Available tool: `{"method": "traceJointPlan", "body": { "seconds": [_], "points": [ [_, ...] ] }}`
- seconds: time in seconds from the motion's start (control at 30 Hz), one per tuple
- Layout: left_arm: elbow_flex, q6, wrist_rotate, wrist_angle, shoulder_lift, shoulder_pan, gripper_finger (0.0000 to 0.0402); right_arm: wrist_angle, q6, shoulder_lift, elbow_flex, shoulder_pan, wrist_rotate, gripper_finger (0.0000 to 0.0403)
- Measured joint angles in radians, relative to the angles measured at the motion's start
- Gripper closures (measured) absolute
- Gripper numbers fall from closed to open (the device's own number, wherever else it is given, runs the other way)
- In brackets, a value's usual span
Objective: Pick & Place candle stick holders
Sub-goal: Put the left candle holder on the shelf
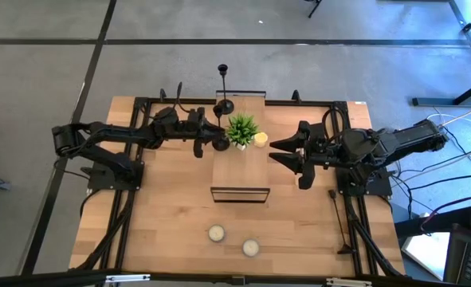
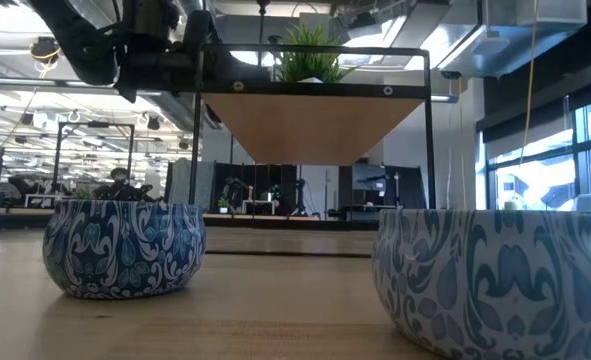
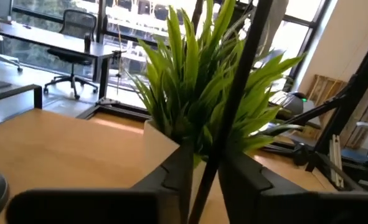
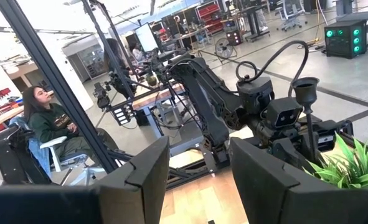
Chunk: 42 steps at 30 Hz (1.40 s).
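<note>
Candle stick holder (image 3: 233, 99) between left fingers (image 3: 174, 180)

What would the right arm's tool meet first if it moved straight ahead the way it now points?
Probably the yellow candle beside the potted plant; the right tool points toward them, though its height is unclear.

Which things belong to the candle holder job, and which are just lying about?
Job: thin black metal candle stick holder at the back; second holder by the left gripper.
Lying about: green potted plant, small yellow candle, two round white candles.
</note>
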Motion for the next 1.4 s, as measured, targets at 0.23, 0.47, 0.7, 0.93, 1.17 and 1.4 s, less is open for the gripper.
{"method": "traceJointPlan", "body": {
  "seconds": [0.23,0.47,0.7,0.93,1.17,1.4],
  "points": [
    [0.000,-0.012,-0.011,-0.024,-0.027,-0.001,0.0291,-0.003,0.000,0.000,0.000,-0.004,0.000,0.0231],
    [0.000,-0.115,-0.014,-0.058,-0.064,-0.001,0.0276,-0.003,0.000,0.000,0.000,-0.006,0.000,0.0231],
    [0.000,-0.166,-0.015,-0.140,-0.103,-0.001,0.0274,-0.003,-0.005,0.000,0.000,-0.006,0.000,0.0231],
    [0.000,-0.167,-0.013,-0.180,-0.155,-0.001,0.0274,-0.007,-0.007,0.000,0.000,-0.006,0.000,0.0231],
    [0.000,-0.191,-0.004,-0.300,-0.221,-0.001,0.0274,-0.008,-0.008,0.000,0.000,-0.006,0.000,0.0231],
    [0.000,-0.216,0.000,-0.444,-0.301,-0.001,0.0274,-0.023,-0.008,0.000,0.000,-0.006,0.000,0.0231]
  ]
}}
